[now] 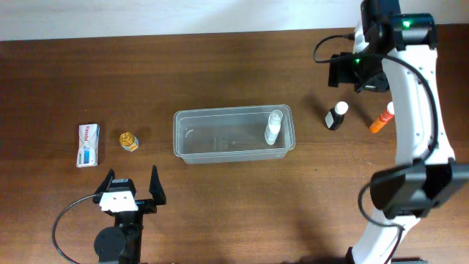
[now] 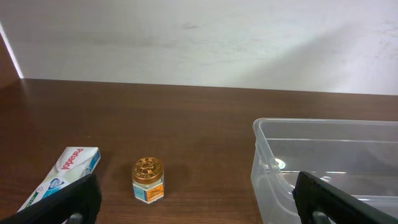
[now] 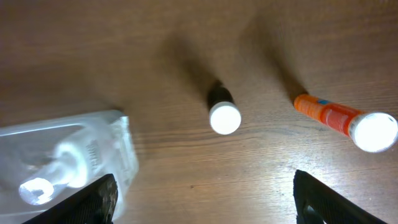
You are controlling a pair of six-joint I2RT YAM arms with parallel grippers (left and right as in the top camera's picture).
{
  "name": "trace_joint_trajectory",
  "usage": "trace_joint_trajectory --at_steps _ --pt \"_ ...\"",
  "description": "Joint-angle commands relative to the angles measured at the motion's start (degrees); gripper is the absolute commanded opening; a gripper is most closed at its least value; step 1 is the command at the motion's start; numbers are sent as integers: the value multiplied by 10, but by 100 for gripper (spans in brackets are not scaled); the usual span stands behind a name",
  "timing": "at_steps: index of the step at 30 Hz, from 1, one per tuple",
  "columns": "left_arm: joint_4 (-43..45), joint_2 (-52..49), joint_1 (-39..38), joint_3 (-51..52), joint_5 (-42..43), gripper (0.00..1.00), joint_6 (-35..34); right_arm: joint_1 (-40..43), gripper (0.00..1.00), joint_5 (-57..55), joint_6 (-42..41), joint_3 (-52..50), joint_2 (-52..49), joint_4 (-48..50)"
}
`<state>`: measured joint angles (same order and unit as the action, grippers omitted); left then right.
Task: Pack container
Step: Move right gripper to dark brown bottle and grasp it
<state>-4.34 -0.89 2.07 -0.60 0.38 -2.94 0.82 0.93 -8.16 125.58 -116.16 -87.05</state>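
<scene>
**One bottle packed, four things out on the worktop**

The clear, translucent rectangular plastic container (image 1: 187, 150) sits mid-worktop. One small clear bottle with a white top (image 1: 274, 127) stands inside at its right end.

The right pincer (image 3: 205, 202) hangs released and empty above a dark bottle with a white cap (image 3: 222, 112) and an orange bottle with a white cap (image 3: 336, 118). The left pincer (image 1: 133, 177) is spread wide, grasping nothing, near a white cardboard box (image 1: 88, 144) and a small gold-lidded jar (image 1: 130, 141).

Risks, as I judge them:
- The dark and orange bottles are narrow and stand near each other, so a finger descending on one may clip and topple the other.
- The round caps offer little to hold, so an off-centre squeeze could squirt a bottle sideways.
- The container looks light, and a knock on its rim might slide it across the smooth wood.
- Lowering a second bottle at the right end could knock over the one already inside.
- The jar lies just beside the box, so wide fingers may catch both.

The worktop (image 1: 234, 213) is dark brown wood with visible grain and a slight sheen. At its far edge rises a plain pale wall (image 2: 199, 37), crossed by a soft band of light
</scene>
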Motion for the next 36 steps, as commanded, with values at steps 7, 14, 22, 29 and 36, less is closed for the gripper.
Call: trace_joint_trajectory --at_steps 7,14,22,29,36 --pt "-4 5 3 1 -2 99 7 12 80 -1 22 -9 -118 -2" --pt "-4 5 3 1 -2 99 7 12 67 -1 22 -15 -152 -2" --pt "-4 5 3 1 -2 99 7 15 65 0 22 -71 -152 39" --pt "-4 5 3 1 -2 99 7 26 63 4 22 -127 -152 87" --pt "-4 5 3 1 -2 99 7 34 46 8 37 -127 -152 89"
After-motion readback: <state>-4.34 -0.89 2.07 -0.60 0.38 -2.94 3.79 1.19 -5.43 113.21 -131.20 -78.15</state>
